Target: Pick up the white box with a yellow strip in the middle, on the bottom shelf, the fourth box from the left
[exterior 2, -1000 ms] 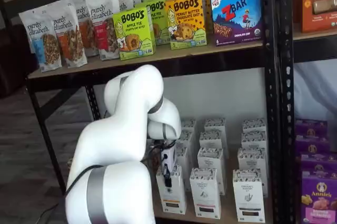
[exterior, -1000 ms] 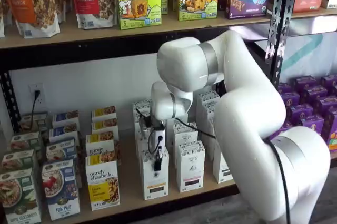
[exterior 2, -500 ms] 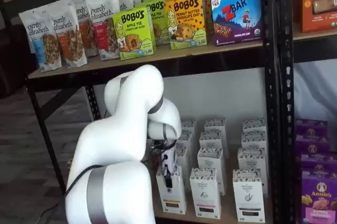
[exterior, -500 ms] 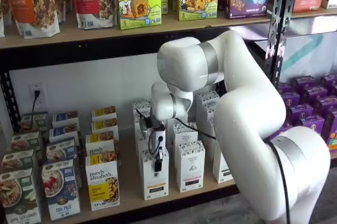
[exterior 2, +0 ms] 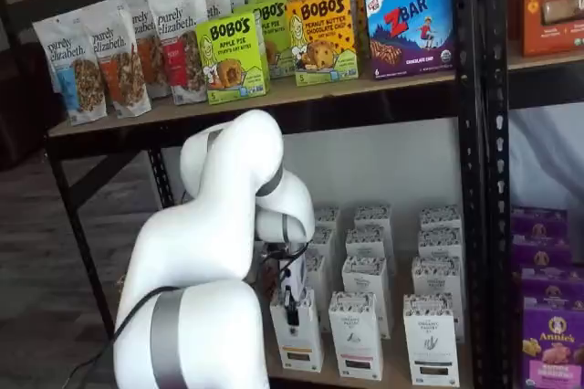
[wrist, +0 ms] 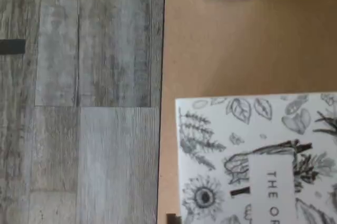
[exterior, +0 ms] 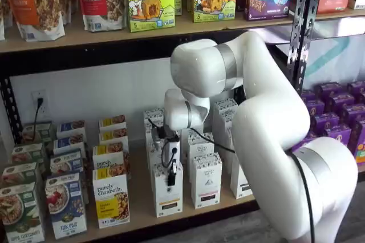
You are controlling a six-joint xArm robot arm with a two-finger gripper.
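The white box [exterior: 167, 193] stands at the front of its row on the bottom shelf [exterior: 140, 209], with a yellow strip low on its front. It also shows in the other shelf view as the white box [exterior 2: 297, 334]. My gripper [exterior: 171, 175] hangs at the box's top, and one black finger lies down the upper front. The same gripper [exterior 2: 291, 305] shows side-on there, with no gap visible between the fingers. In the wrist view a white carton top [wrist: 258, 155] printed with drawn plants sits on the tan board [wrist: 237, 45].
White cartons with dark strips [exterior: 206, 181] stand close on the right. Purely Elizabeth boxes [exterior: 111, 197] stand to the left. The black rack upright [exterior 2: 479, 179] and purple boxes [exterior: 336, 117] lie further right. The upper shelf [exterior: 114, 35] overhangs the arm. Grey plank floor [wrist: 79, 98] borders the board's edge.
The arm's upper joints have shifted very slightly. The gripper stays at the top of the same front box, and the box has not moved.
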